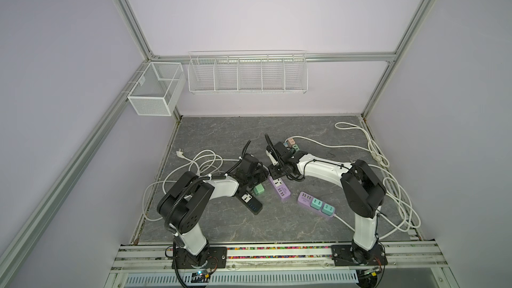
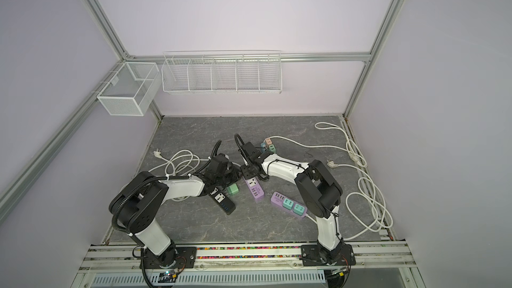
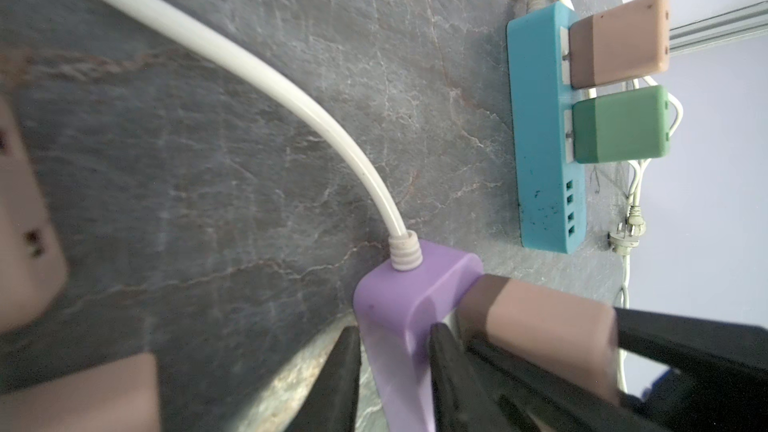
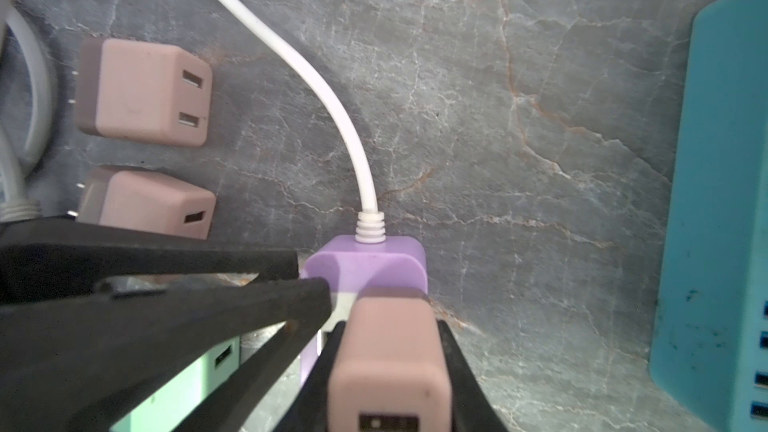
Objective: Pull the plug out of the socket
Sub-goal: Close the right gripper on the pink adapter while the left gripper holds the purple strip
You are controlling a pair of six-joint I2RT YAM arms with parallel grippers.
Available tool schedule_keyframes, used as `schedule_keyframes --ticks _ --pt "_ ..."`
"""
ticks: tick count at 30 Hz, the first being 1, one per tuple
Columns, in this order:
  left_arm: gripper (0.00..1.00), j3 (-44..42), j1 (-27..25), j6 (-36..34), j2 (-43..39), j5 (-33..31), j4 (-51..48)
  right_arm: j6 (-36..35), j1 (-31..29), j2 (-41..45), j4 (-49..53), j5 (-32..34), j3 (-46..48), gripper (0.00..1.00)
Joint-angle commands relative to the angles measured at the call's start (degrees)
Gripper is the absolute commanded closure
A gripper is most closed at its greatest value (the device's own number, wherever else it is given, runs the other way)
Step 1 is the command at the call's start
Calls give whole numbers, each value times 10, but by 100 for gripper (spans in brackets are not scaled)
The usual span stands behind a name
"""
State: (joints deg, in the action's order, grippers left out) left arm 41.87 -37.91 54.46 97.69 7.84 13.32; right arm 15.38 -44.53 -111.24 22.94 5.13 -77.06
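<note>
left end effector (image 3: 392, 330) clamps purple strip (image 3: 415, 284) | right end effector (image 4: 390, 326) grips pink plug (image 4: 390, 371)

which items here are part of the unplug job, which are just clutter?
In the job: left gripper, shut on the purple strip; right gripper, shut on its pink plug.
Lying about: blue strip, black strip, strip with teal plugs, wire rack.

This is a robotics lab test cell: an aluminium frame (image 1: 346, 57) with plain lilac panels (image 1: 263, 9) boxes in a grey marble-patterned counter (image 1: 221, 134). A left arm (image 1: 221, 187) and a right arm (image 1: 324, 170) are bolted to a rail (image 1: 277, 256) at 6 o'clock. A mesh basket (image 1: 155, 95) hangs at 10 o'clock, a wire rack (image 1: 248, 74) at 12.
</note>
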Motion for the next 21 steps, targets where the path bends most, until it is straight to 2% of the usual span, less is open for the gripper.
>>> schedule_keyframes --ticks 1,10,16,21 --pt "71 -30 -6 8 10 -17 -63 -9 11 23 -3 -3 -15 79" --pt "71 -25 -9 10 15 -22 -69 4 -11 21 -12 -6 -13 79" --pt "71 -20 -9 10 11 -23 -73 2 15 32 -2 -13 -13 79" --pt "72 -18 -10 10 16 -22 -73 7 5 34 -3 -10 -13 79"
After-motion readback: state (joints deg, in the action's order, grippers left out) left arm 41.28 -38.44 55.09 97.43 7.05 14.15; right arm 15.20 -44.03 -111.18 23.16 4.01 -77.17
